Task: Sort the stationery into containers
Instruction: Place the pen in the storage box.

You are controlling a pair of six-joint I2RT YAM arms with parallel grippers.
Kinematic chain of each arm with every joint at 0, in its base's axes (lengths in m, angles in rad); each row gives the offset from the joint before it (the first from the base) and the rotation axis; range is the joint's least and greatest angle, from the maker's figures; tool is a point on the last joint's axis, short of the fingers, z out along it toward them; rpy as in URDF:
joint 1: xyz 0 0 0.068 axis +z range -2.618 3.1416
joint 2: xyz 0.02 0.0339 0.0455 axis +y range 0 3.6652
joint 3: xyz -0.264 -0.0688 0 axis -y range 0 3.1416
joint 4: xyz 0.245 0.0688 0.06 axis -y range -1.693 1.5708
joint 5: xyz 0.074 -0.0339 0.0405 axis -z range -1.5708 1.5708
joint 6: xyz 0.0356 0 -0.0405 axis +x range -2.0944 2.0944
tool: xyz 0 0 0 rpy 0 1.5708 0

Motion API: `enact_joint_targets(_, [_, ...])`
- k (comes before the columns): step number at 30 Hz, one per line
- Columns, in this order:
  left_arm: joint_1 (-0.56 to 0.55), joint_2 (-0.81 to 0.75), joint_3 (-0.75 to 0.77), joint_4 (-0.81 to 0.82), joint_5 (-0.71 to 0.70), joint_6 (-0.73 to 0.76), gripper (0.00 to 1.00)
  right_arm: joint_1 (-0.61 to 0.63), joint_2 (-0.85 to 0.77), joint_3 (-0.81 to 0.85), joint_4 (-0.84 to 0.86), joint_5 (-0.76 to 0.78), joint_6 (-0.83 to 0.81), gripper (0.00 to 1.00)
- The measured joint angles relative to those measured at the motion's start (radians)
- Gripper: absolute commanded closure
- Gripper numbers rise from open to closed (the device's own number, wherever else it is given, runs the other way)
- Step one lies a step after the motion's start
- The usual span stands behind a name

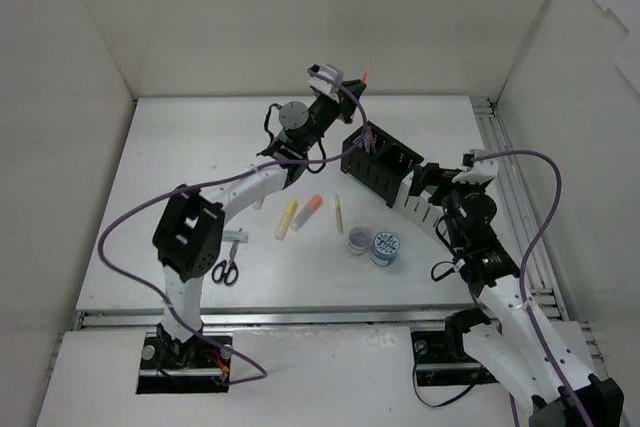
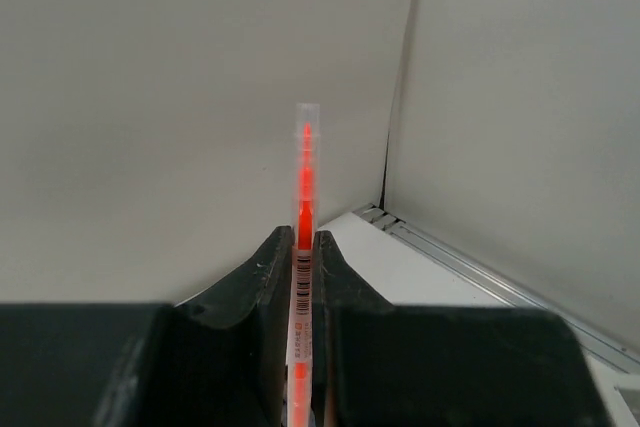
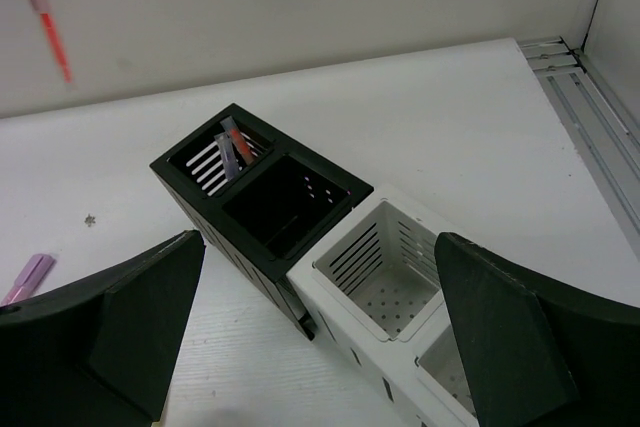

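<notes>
My left gripper (image 1: 343,97) is raised beyond the far end of the black organizer (image 1: 380,162). It is shut on a thin orange-red pen (image 2: 303,197) that sticks up between its fingers. The pen also shows in the right wrist view (image 3: 45,17). The black organizer's far compartment holds a couple of pens (image 3: 230,147); its near compartment (image 3: 285,202) looks empty. My right gripper (image 3: 320,247) is open and empty above the white organizer (image 3: 390,267). On the table lie a yellow highlighter (image 1: 286,218), an orange highlighter (image 1: 307,212), a thin yellow pen (image 1: 338,212), two small round tubs and scissors (image 1: 227,265).
A pink highlighter (image 3: 30,277) lies left of the black organizer. White walls close in the table at the back and on both sides. A metal rail (image 1: 500,162) runs along the right edge. The left arm's purple cable (image 1: 130,212) loops over the left of the table.
</notes>
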Motion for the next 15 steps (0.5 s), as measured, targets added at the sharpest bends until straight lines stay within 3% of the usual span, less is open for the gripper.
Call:
enact_joint_targets(7, [0.008,0.28,0.24,0.066,0.063,-0.098,1.0,-0.024,0.001,-0.015,0.008,-0.001,-0.01,0.02])
enact_joint_targets(15, [0.008,0.315,0.139,0.169,0.062,-0.141,1.0,-0.047,0.024,-0.018,0.011,-0.002,-0.02,0.02])
